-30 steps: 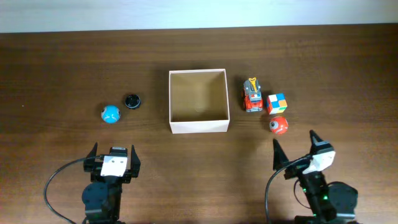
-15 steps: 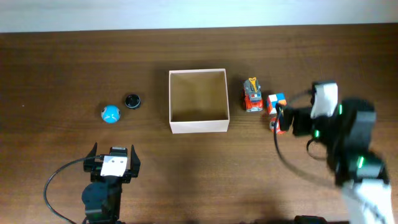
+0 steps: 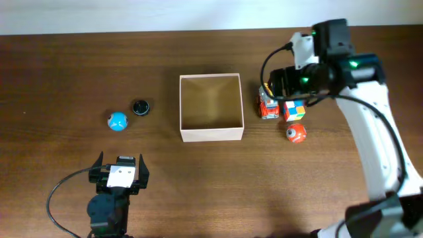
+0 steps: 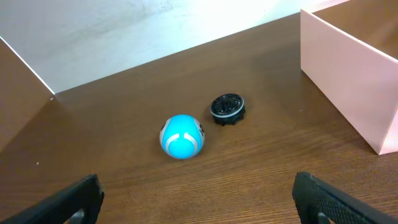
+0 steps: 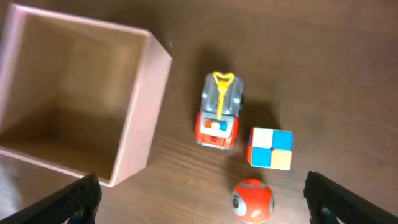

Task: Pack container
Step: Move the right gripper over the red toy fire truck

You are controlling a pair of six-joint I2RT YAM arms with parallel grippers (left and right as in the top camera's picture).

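Wooden table: right fingers, spread, have shifted since earlier from beside the cube to above the truck; container lies just left of them; left fingers spread, container ahead-right, well apart.

Wooden table had a blue ball with a little black ridged cap at its 2 o'clock. Red toy truck, colour cube at its 3 o'clock, orange ball at the cube's 6.

container left; toy truck beside it; colour cube, orange ball below.
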